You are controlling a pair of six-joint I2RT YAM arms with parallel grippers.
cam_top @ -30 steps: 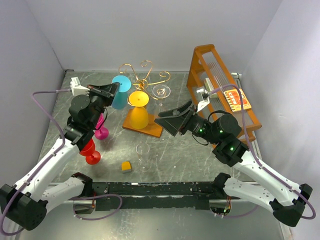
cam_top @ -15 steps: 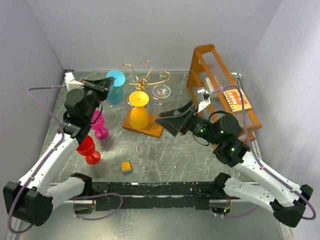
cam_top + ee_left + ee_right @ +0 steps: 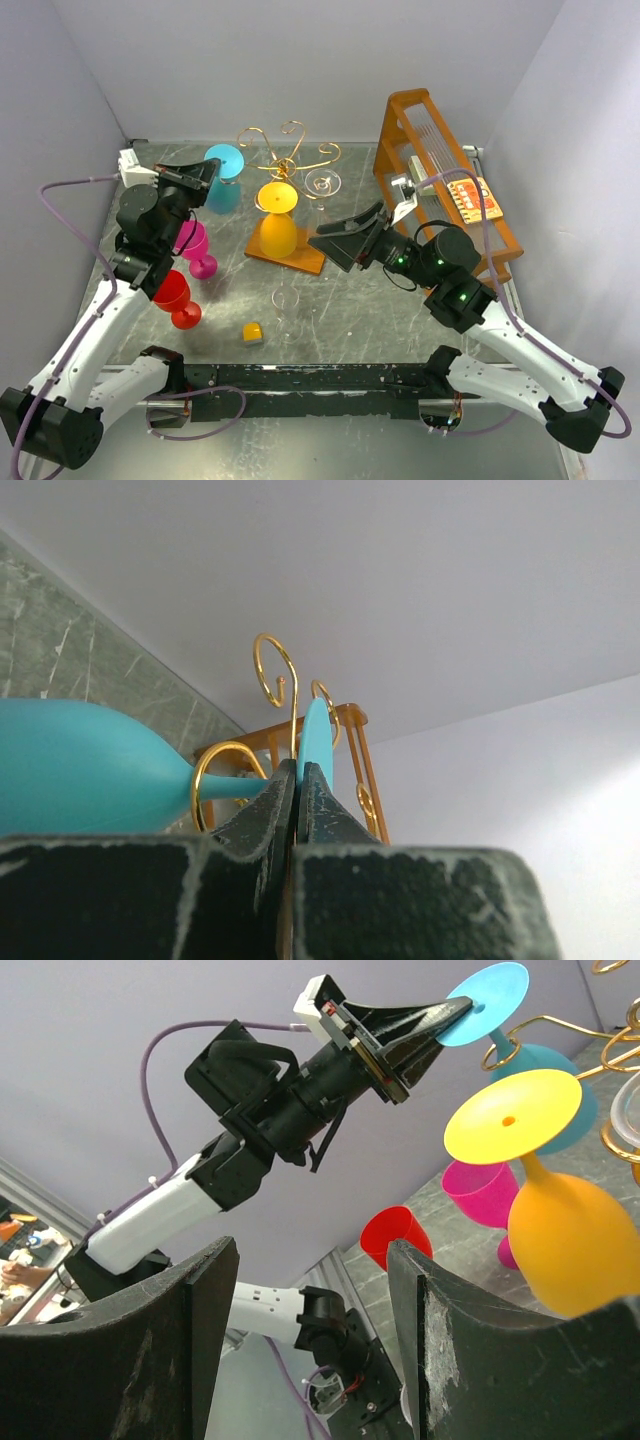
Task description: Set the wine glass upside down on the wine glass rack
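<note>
Grey scratched tabletop (image 3: 345, 300), plain white walls (image 3: 300, 60)

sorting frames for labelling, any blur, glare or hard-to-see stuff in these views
Top external: evenly lit and sharp, though the clear glass nearly vanishes against the grey table. Left wrist: the left gripper is soft up close, wall washed bright lower right. Right wrist: sharp, fingers dark.

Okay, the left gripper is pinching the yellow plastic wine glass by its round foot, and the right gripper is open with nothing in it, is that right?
Not quite: the left gripper is pinching the turquoise plastic wine glass by its round foot; the yellow plastic wine glass is untouched. The right wrist view shows it. The right gripper is open with nothing in it.
</note>
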